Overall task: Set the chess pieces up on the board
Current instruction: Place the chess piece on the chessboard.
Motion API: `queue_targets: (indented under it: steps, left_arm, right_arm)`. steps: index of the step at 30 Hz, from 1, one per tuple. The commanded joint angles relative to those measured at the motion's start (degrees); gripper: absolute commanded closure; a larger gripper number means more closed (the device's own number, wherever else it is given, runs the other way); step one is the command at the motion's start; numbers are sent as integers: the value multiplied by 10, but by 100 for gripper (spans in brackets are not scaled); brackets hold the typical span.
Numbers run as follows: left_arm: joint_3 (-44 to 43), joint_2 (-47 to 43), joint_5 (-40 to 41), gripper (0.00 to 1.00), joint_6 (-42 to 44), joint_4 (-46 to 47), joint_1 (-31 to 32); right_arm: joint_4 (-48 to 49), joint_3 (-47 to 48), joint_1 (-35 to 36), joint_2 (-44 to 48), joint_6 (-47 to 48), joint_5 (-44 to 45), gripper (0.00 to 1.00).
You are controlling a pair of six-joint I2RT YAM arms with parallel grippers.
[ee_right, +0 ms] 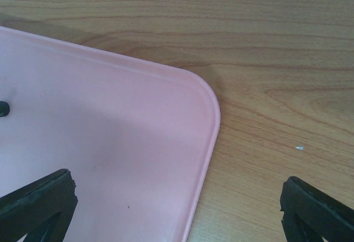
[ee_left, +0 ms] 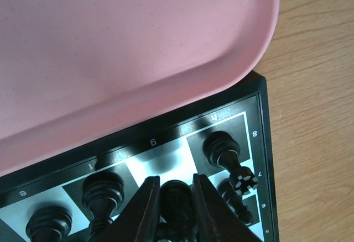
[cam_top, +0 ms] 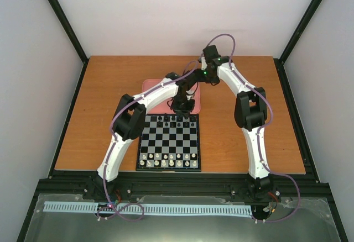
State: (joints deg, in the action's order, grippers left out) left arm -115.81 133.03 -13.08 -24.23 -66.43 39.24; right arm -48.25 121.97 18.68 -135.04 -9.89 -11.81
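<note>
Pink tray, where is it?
In the top view, the pink tray lies near the table's middle, just beyond the chessboard's far edge.

Two robot arms (cam_top: 113, 151), one board (cam_top: 168, 142), one pink tray (ee_right: 138, 142), one tabletop (cam_top: 99, 115). Along the board's lower edge in the overhead frame, two rows of white pieces (cam_top: 168, 160), roughly sixteen, too small for a sure count. Along its upper edge, black chess pieces (cam_top: 176, 120), number unclear; at least five in the left wrist frame. One dark speck (ee_right: 3, 109) at far left of the tray.
</note>
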Motion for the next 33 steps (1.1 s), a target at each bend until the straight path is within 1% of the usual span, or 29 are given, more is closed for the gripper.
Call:
queue_targets:
  steps: [1, 16, 21, 25, 30, 33]
  left_arm:
    - [-29, 10, 4, 96, 0, -4, 5]
    - [-29, 19, 7, 95, 9, -19, 5]
    - [-33, 23, 7, 91, 12, -21, 5]
    - [-30, 23, 7, 85, 15, -24, 5]
    - [-30, 24, 8, 80, 15, -24, 5]
    - [-31, 24, 8, 75, 14, -22, 5]
  right_arm:
    - [0, -3, -4, 23, 2, -8, 0]
    - [0, 0, -4, 17, 3, -13, 0]
    - [-1, 1, -4, 15, 3, -13, 0]
    - [0, 2, -4, 15, 3, -14, 0]
    - [-1, 2, -4, 14, 3, -15, 0]
    - [-1, 2, -4, 14, 3, -16, 0]
